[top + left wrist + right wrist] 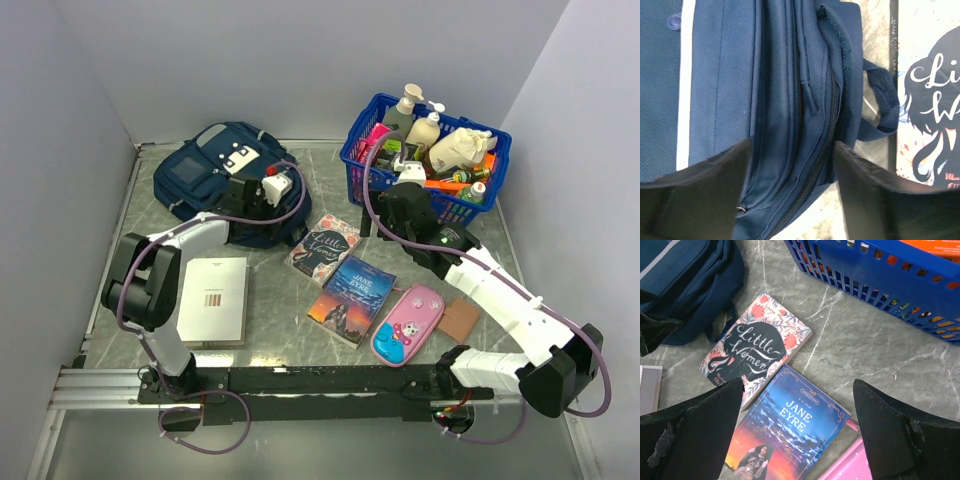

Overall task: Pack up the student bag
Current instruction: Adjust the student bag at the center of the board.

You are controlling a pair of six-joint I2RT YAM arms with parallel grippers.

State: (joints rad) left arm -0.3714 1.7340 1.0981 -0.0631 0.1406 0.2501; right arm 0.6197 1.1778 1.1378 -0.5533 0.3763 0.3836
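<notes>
Location: student bag (pixel 215 170) is laid flat at upper left of the overhead view.
Handling: judged soft, floppy and light; fabric is expected to bunch and slip.
Hold: zip seam (pixel 829 120) or webbing loop (pixel 887 100) is suggested.
Left gripper (pixel 790 160): jaws are spread either side of the zip seam.
Right gripper (pixel 797 405): jaws are spread, nothing held, over the Jane Eyre book (pixel 795 417).

It looked like a robot laboratory cell: plain pale walls (pixel 300 60) closed the grey marbled bench (pixel 335 175) on three sides, and two arms (pixel 190 238) stood bolted to a rail (pixel 320 379) at 6 o'clock.
</notes>
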